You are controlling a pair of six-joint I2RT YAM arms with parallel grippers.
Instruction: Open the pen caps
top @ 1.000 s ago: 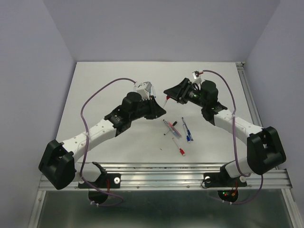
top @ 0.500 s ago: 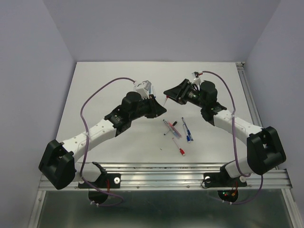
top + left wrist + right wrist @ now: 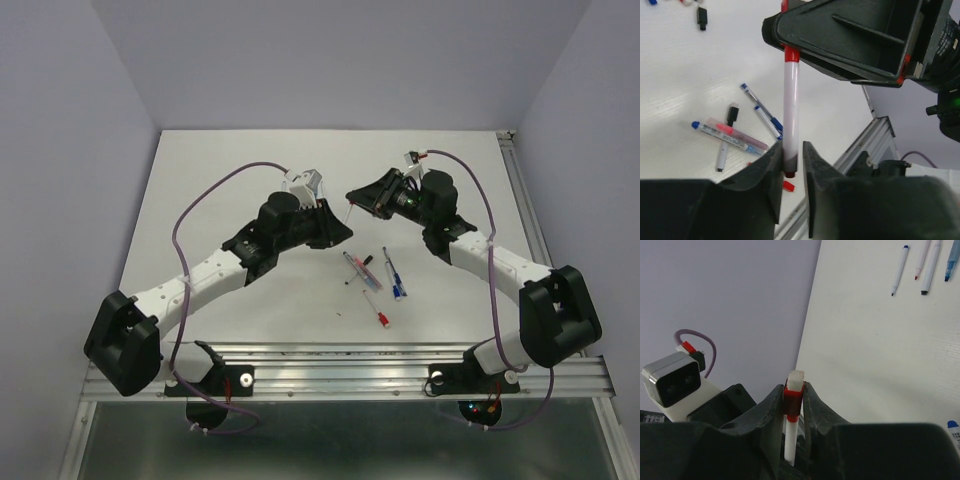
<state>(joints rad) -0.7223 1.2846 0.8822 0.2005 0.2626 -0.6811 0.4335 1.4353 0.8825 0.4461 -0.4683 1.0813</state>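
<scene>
A white pen (image 3: 791, 100) with a red cap (image 3: 791, 54) is held in the air between both arms. My left gripper (image 3: 792, 150) is slightly open around the barrel's lower end. My right gripper (image 3: 793, 389) is shut on the red cap (image 3: 793, 399) at the other end, whose white tip pokes out above the fingers. From above, the two grippers meet at the pen (image 3: 349, 209) over the middle of the table. A loose black cap (image 3: 701, 17) and a loose red cap (image 3: 788, 186) lie on the table.
Several other pens (image 3: 372, 272) lie on the white table in front of the grippers, one with a red cap (image 3: 383, 321) nearest the front rail (image 3: 350, 365). The left wrist camera (image 3: 672, 378) sits close behind the held pen.
My right gripper's fingers have closed onto the red cap of the held pen. The left gripper has loosened its hold on the barrel and barely shifted.
</scene>
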